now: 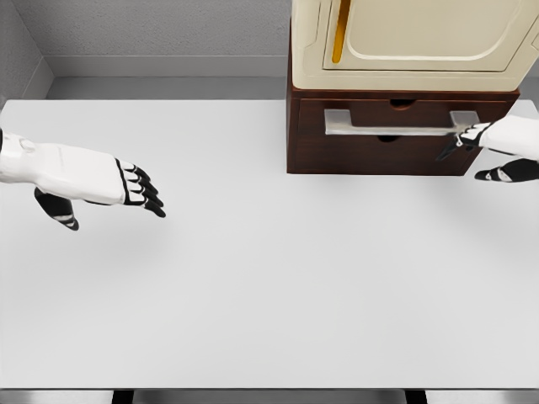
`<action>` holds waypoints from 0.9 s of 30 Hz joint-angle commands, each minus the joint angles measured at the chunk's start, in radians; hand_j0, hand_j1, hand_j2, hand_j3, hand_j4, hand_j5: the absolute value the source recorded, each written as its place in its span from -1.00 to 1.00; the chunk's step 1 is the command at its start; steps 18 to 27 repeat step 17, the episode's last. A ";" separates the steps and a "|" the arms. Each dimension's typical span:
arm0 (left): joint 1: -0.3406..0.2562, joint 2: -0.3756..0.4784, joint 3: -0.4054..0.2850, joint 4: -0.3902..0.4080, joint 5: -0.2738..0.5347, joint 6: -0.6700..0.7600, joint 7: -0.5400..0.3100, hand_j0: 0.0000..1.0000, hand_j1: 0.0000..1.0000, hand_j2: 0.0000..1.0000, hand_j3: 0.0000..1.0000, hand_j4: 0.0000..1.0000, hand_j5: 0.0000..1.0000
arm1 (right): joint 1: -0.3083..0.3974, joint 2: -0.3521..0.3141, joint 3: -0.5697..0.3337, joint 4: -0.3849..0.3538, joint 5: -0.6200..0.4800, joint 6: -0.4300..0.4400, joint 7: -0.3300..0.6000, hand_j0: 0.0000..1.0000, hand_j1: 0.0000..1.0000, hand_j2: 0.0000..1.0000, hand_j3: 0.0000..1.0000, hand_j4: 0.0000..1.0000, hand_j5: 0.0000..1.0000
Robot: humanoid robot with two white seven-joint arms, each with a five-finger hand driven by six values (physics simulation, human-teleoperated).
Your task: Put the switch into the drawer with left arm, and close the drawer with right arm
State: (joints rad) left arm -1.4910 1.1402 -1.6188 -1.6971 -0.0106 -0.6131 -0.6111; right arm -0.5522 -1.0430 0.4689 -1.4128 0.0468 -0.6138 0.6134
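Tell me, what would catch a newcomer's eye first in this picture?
Probably the dark brown drawer cabinet at the back right of the white table, with a silver handle across its front and a cream appliance on top. Next, the two white robot hands: the right hand reaches in at the handle's right end, while the left hand hovers open over the table's left side.

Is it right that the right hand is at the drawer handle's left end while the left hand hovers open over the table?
Not quite. In the head view the right hand is at the right end of the drawer handle, not the left. The rest holds: the left hand hovers open over the white table, holding nothing.
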 commanded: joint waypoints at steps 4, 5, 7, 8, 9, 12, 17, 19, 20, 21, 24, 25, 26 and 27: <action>0.000 0.001 -0.001 -0.001 0.004 0.002 0.000 1.00 1.00 1.00 1.00 1.00 1.00 | -0.014 -0.002 0.025 0.005 -0.002 0.003 -0.003 0.42 0.42 0.42 0.42 0.42 0.42; 0.000 0.001 -0.001 -0.001 0.004 0.002 0.000 1.00 1.00 1.00 1.00 1.00 1.00 | -0.015 -0.006 0.025 0.000 -0.004 0.003 -0.003 0.44 0.44 0.44 0.44 0.44 0.44; 0.005 0.001 0.000 -0.001 0.004 0.002 0.000 1.00 1.00 1.00 1.00 1.00 1.00 | -0.002 -0.023 0.024 -0.049 -0.005 0.003 -0.003 0.45 0.45 0.45 0.45 0.45 0.45; 0.005 0.001 0.000 -0.001 0.004 0.002 0.000 1.00 1.00 1.00 1.00 1.00 1.00 | 0.037 -0.034 0.017 -0.130 -0.002 0.003 -0.003 0.45 0.45 0.45 0.45 0.45 0.45; 0.005 0.001 0.000 -0.001 0.004 0.002 0.000 1.00 1.00 1.00 1.00 1.00 1.00 | 0.087 -0.091 0.017 -0.247 0.010 0.003 -0.003 0.45 0.45 0.45 0.45 0.45 0.45; 0.005 0.001 -0.001 -0.001 0.004 0.002 0.000 1.00 1.00 1.00 1.00 1.00 1.00 | 0.166 -0.081 0.031 -0.328 0.036 0.003 -0.003 1.00 1.00 1.00 1.00 1.00 1.00; 0.005 0.001 -0.001 -0.001 0.004 0.002 0.000 1.00 1.00 1.00 1.00 1.00 1.00 | 0.166 -0.080 0.056 -0.345 0.041 0.003 -0.003 1.00 1.00 1.00 1.00 1.00 1.00; 0.005 0.001 -0.001 -0.001 0.004 0.002 0.000 1.00 1.00 1.00 1.00 1.00 1.00 | 0.166 -0.080 0.056 -0.345 0.041 0.003 -0.003 1.00 1.00 1.00 1.00 1.00 1.00; 0.005 0.001 -0.001 -0.001 0.004 0.002 0.000 1.00 1.00 1.00 1.00 1.00 1.00 | 0.166 -0.080 0.056 -0.345 0.041 0.003 -0.003 1.00 1.00 1.00 1.00 1.00 1.00; 0.005 0.001 -0.001 -0.001 0.004 0.002 0.000 1.00 1.00 1.00 1.00 1.00 1.00 | 0.166 -0.080 0.056 -0.345 0.041 0.003 -0.003 1.00 1.00 1.00 1.00 1.00 1.00; 0.005 0.001 -0.001 -0.001 0.004 0.002 0.000 1.00 1.00 1.00 1.00 1.00 1.00 | 0.166 -0.080 0.056 -0.345 0.041 0.003 -0.003 1.00 1.00 1.00 1.00 1.00 1.00; 0.005 0.001 -0.001 -0.001 0.004 0.002 0.000 1.00 1.00 1.00 1.00 1.00 1.00 | 0.166 -0.080 0.056 -0.345 0.041 0.003 -0.003 1.00 1.00 1.00 1.00 1.00 1.00; 0.005 0.001 -0.001 -0.001 0.004 0.002 0.000 1.00 1.00 1.00 1.00 1.00 1.00 | 0.166 -0.080 0.056 -0.345 0.041 0.003 -0.003 1.00 1.00 1.00 1.00 1.00 1.00; 0.005 0.001 -0.001 -0.001 0.004 0.002 0.000 1.00 1.00 1.00 1.00 1.00 1.00 | 0.166 -0.080 0.056 -0.345 0.041 0.003 -0.003 1.00 1.00 1.00 1.00 1.00 1.00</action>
